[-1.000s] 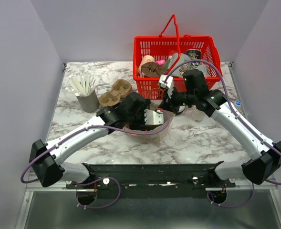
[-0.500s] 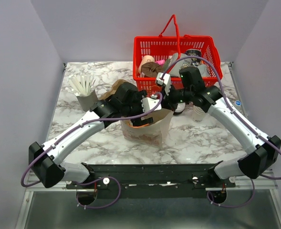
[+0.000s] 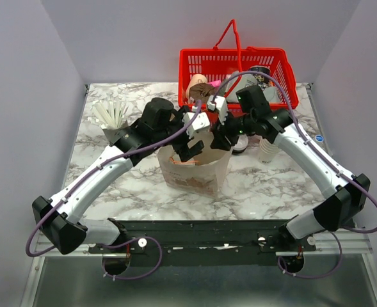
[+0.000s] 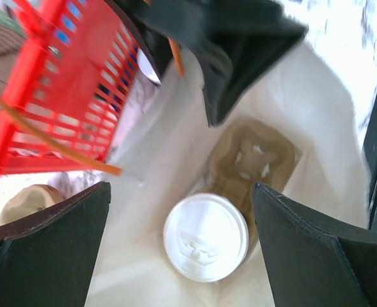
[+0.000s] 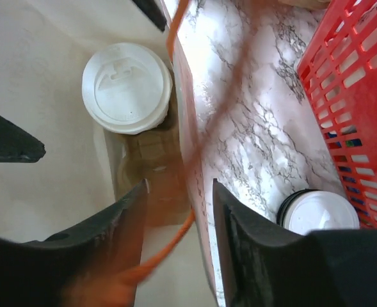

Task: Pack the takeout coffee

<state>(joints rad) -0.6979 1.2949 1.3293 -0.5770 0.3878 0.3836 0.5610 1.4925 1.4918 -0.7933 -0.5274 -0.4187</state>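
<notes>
The takeout coffee (image 4: 205,236), a small white cup with a round lid, stands inside the brown paper bag (image 3: 198,176) in a cardboard carrier (image 4: 255,157). My left gripper (image 4: 180,192) hovers open above the bag mouth, well above the cup, with nothing held. In the right wrist view the coffee (image 5: 127,87) sits in the same carrier (image 5: 153,173). My right gripper (image 5: 178,188) is at the bag's right rim, jaws apart. The bag wall (image 5: 194,192) and its orange handle (image 5: 175,233) run between its fingers (image 5: 258,249). From above, the left gripper (image 3: 189,146) and right gripper (image 3: 219,134) are close together over the bag.
A red basket (image 3: 239,64) with food items stands behind the bag. Another lidded cup (image 5: 316,214) and a stack of paper cups (image 3: 268,152) stand on the marble right of the bag. A grey cup of stirrers (image 3: 114,125) is at the back left.
My left gripper has lifted out of the bag, up and back, still open. My right gripper has gone from shut to jaws apart at the bag's rim. The bag now stands taller.
</notes>
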